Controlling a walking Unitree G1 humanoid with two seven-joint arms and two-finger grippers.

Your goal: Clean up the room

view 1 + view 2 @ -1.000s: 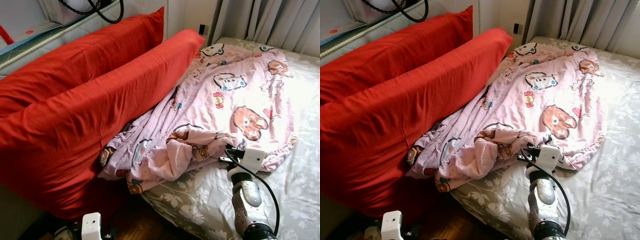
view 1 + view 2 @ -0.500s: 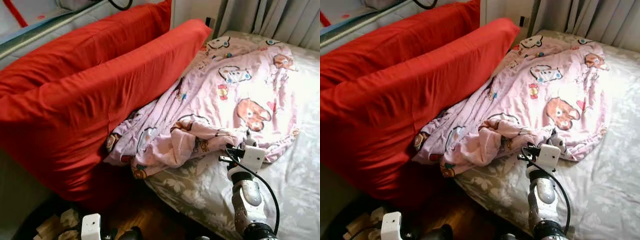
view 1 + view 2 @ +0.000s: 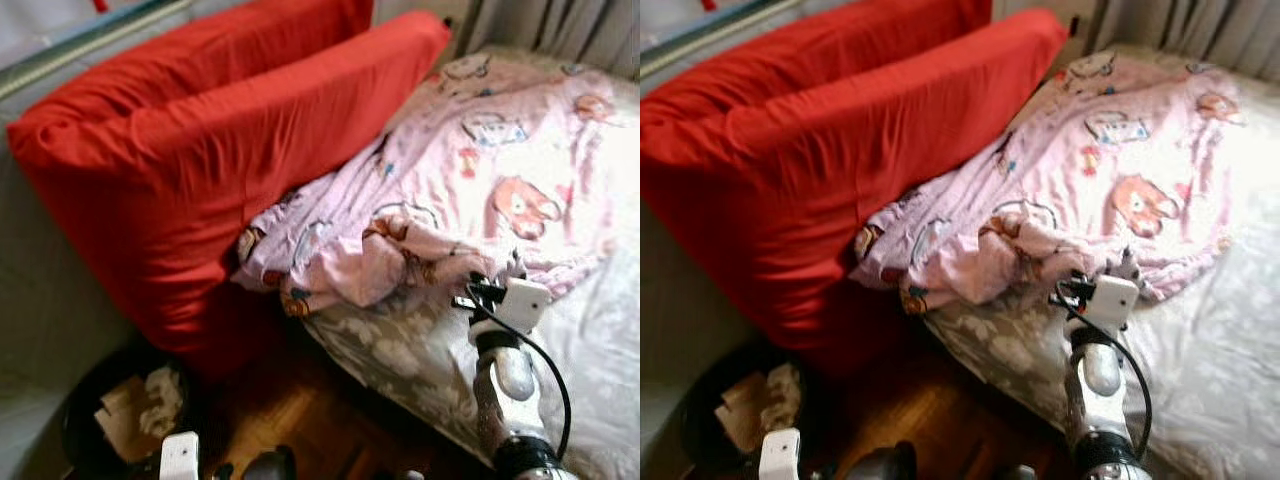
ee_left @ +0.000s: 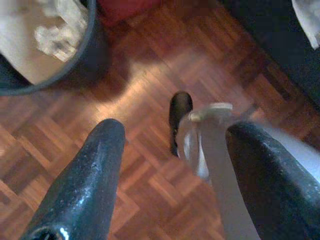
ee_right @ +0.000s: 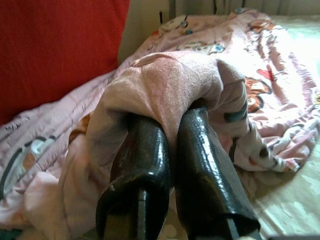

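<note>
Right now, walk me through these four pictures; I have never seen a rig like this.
This is a walking humanoid robot with two arms, each ending in a two-fingered black gripper. The two wide pictures come from cameras on its head, looking down at a bed. A big folded red cushion leans beside a crumpled pink cartoon-print blanket. The right gripper, seen close up by its wrist camera, is shut on a fold of that blanket. The left gripper hangs open over the wooden floor, near a black bin holding paper.
</note>
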